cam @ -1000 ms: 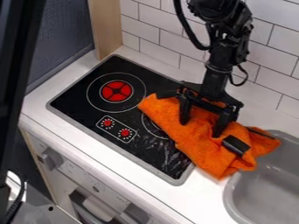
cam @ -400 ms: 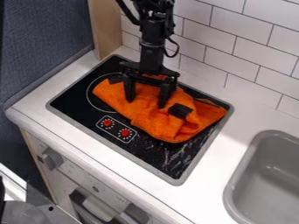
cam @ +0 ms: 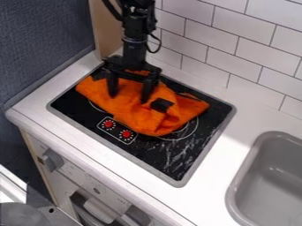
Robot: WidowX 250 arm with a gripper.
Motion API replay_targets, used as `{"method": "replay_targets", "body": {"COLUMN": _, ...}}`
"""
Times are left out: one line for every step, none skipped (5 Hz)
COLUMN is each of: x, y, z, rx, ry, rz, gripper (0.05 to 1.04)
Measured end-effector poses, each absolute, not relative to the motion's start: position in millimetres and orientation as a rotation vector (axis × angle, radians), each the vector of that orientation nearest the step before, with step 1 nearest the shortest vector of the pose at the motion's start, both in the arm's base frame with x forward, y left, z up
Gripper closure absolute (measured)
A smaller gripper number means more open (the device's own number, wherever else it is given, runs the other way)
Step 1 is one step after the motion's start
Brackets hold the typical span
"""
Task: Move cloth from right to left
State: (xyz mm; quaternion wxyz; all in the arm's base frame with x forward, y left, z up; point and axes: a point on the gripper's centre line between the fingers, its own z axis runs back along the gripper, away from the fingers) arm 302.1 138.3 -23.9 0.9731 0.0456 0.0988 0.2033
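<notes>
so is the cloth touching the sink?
Apart. The camera view shows the orange cloth over the cooktop, with bare black glass and then a strip of white counter between it and the sink.

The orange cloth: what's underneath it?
The orange cloth lies on a black cooktop. Partial white circles show past its edge, one at the left, another at the lower right. Whatever else it covers can't be seen.

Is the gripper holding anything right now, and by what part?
No pinch shows: the gripper is open, both fingertips against the top of the orange cloth.
</notes>
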Motion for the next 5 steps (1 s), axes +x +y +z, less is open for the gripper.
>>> {"method": "replay_targets", "body": {"x": 292, "y": 156, "z": -17, "rx": 0.107, "ry": 0.198, "rz": 0.448, "gripper": 0.083}}
{"method": "replay_targets", "body": {"x": 285, "y": 151, "z": -16, "rx": 0.019, "ry": 0.201, "rz": 0.459, "gripper": 0.083}}
{"method": "replay_targets", "body": {"x": 289, "y": 138, "z": -6, "rx": -0.077, "ry": 0.163, "rz": 0.465, "gripper": 0.084}}
{"method": "replay_targets", "body": {"x": 297, "y": 134, "z": 14, "rx": -0.093, "ry": 0.104, "rz": 0.459, "gripper": 0.084}}
{"method": "replay_targets", "body": {"x": 306, "y": 128, "z": 35, "rx": -0.077, "ry": 0.092, "rz": 0.476, "gripper": 0.084}}
